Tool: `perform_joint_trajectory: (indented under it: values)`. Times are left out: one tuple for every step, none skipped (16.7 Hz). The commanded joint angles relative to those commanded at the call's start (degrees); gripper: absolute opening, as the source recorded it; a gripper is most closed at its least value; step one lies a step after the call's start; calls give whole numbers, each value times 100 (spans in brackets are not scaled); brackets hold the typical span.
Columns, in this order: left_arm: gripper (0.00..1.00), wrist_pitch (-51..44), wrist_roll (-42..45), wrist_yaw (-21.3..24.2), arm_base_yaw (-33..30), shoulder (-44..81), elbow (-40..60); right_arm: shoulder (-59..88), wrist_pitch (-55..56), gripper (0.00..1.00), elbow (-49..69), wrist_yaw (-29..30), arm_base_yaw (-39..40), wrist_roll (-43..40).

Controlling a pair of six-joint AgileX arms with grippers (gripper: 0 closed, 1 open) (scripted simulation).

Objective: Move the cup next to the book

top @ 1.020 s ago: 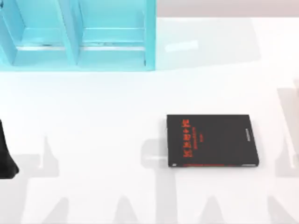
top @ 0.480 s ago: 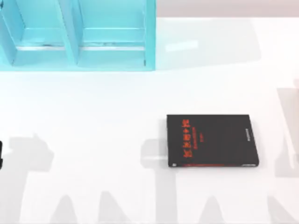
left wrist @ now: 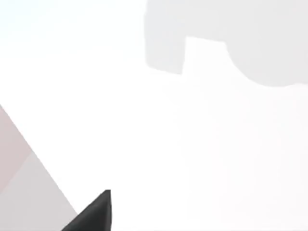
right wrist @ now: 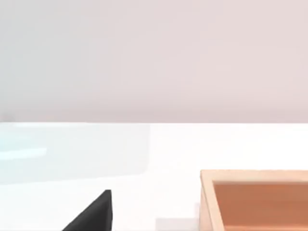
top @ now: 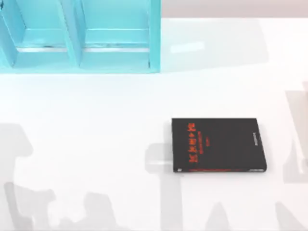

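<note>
Top view: the book (top: 219,145) is lying flat on the white table (top: 96,106), cover up, right of the table's middle. Its long axis is running left to right across the view. The red lettering (top: 192,142) is sitting on the left part of the cover, its lines running across the short way, so it is reading sideways. A thin red line is running along the book's near long edge. Small pale print near the right end is too fine to read.

A light blue shelf (top: 79,36) is standing at the far left of the table, well apart from the book; the frame is cutting off its top and left side. Grey shadows (top: 29,197) are falling across the near part of the table.

Left wrist view: a black wedge of the left gripper (left wrist: 91,216) is poking in at the frame's edge over bare table. Released or clenched: cannot tell.

Right wrist view: the same kind of black wedge is showing for the right gripper (right wrist: 91,216); state cannot be told either. A wooden box (right wrist: 255,174) is sitting on the table, cut off by the frame.
</note>
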Motion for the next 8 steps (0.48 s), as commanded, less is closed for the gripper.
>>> perform_joint_trajectory:
  values:
    - [100,-391,629,3,217,505,273,0,0,100,0,0,0,0]
    - [100,-768,1251,9,444,986,536,0,0,100,0,0,0,0]
    - [100,-1127,1860,17,676,1445,794,0,0,100,0,0,0,0]
    - [100,-1463,2456,26,912,1880,1048,0,0,100,0,0,0,0]
    - [100,-1774,3037,36,1152,2283,1301,0,0,100,0,0,0,0]
    - [100,-2056,3605,47,1395,2648,1554,0,0,100,0,0,0,0]
    - [100,-2307,4156,59,1640,2970,1808,0,0,100,0,0,0,0]
    - [100,-2519,4675,72,1884,3234,2065,0,0,100,0,0,0,0]
